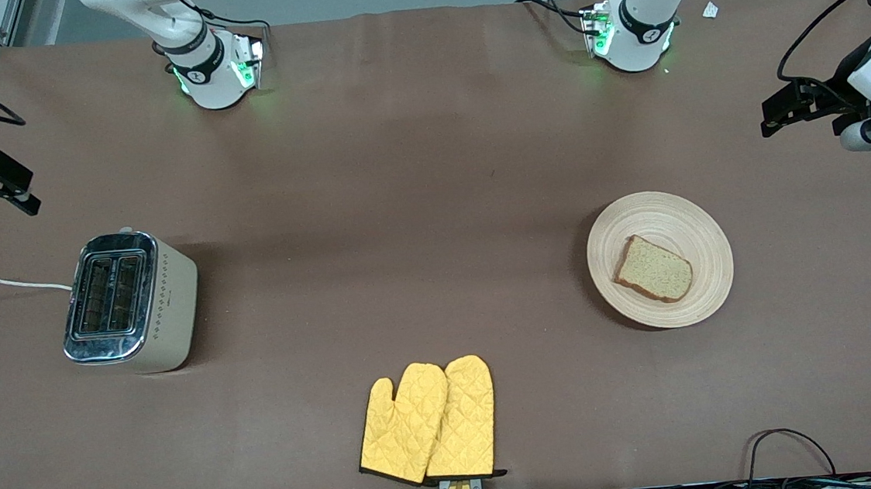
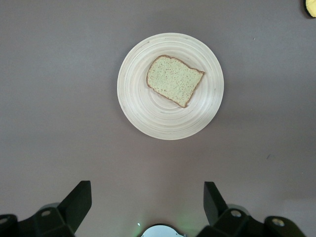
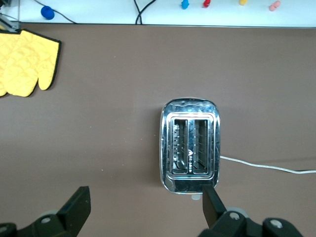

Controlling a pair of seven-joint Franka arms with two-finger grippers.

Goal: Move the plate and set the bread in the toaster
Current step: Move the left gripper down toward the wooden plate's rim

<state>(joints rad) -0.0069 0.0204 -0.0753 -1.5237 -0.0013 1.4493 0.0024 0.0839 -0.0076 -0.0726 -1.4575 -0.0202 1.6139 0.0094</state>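
Note:
The pale wooden plate [image 1: 651, 216] lies toward the left arm's end of the table, with the slice of bread [image 1: 653, 268] flat on it. Both show in the left wrist view, the plate [image 2: 148, 113] and the bread [image 2: 174, 80]. The toaster [image 1: 129, 302] stands toward the right arm's end, slots up and empty; it also shows in the right wrist view [image 3: 191, 145]. My left gripper [image 1: 778, 109] [image 2: 146, 202] is open and empty, high over bare table by the plate. My right gripper [image 1: 11, 188] [image 3: 144, 205] is open and empty, high over the table by the toaster.
A pair of yellow oven mitts [image 1: 430, 422] lies at the table edge nearest the front camera, midway between toaster and plate; they also show in the right wrist view [image 3: 24, 64]. The toaster's white cord [image 1: 3, 285] runs off the right arm's end of the table.

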